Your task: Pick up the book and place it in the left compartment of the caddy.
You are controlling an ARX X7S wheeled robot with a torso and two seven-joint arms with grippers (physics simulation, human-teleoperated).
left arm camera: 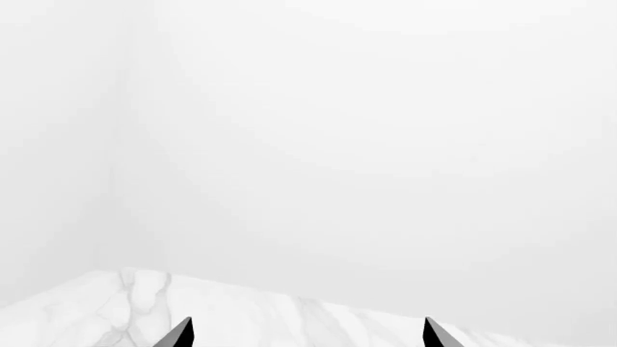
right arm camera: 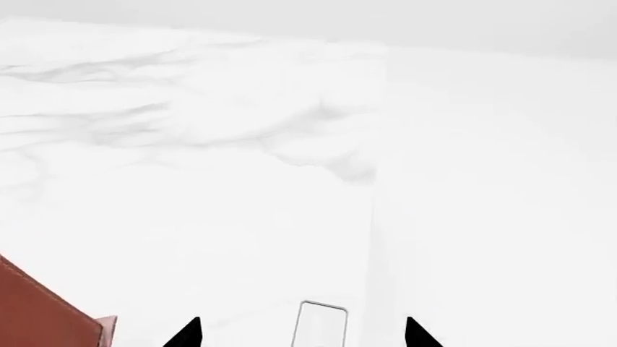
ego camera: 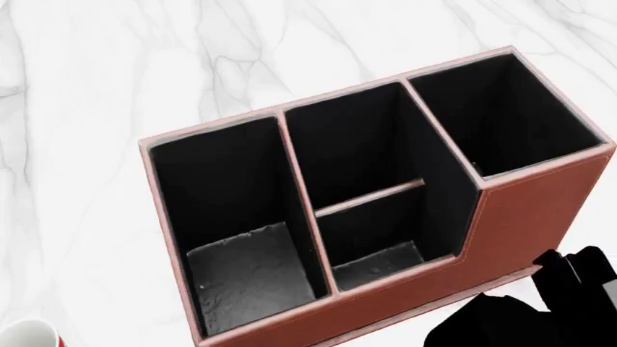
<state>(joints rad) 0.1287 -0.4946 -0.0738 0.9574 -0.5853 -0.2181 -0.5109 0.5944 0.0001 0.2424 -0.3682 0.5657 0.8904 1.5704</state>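
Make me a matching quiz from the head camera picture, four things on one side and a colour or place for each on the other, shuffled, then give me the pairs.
Things:
1. caddy outer wall
2. left compartment floor
3. mug
4. table

Descriptions:
A. white marble with grey veins
B. reddish-brown
C. grey-black, textured
D. cut off at the picture's bottom left corner

Pairs: 1-B, 2-C, 3-D, 4-A
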